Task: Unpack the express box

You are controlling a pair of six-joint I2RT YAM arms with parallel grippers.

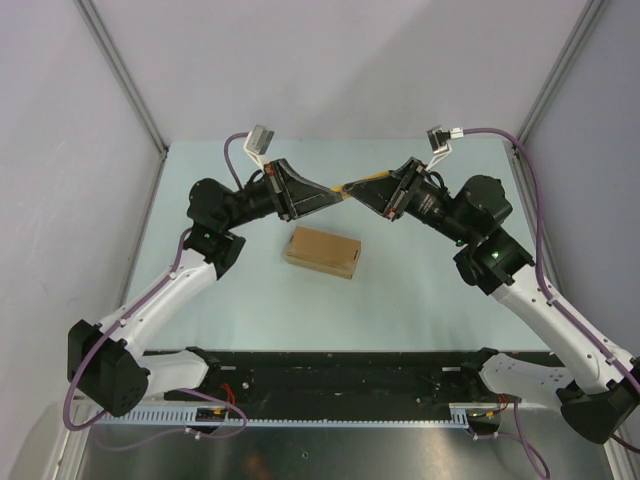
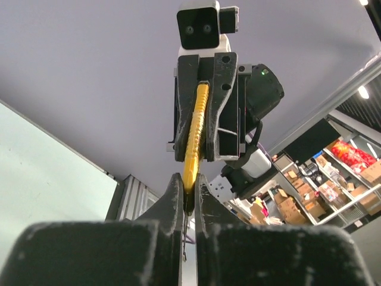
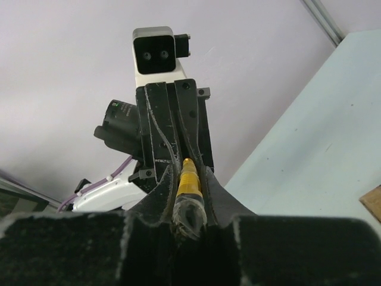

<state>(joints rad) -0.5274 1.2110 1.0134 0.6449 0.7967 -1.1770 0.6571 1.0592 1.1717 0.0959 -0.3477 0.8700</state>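
The express box [image 1: 322, 251], a flat brown carton with its lid down, lies on the pale table below the two grippers. A corner of it shows in the right wrist view [image 3: 372, 204]. Above it, my left gripper [image 1: 337, 193] and right gripper [image 1: 351, 188] meet tip to tip in the air. Between them is a slim yellow-and-black utility knife [image 1: 371, 180]. In the left wrist view my left gripper [image 2: 189, 185] is shut on the thin end of the knife [image 2: 196, 128]. My right gripper [image 3: 188, 170] is shut along the knife's yellow body [image 3: 190, 186].
The pale green table [image 1: 250, 290] is walled by grey panels at the back and both sides. A black rail [image 1: 340, 375] runs along the near edge between the arm bases.
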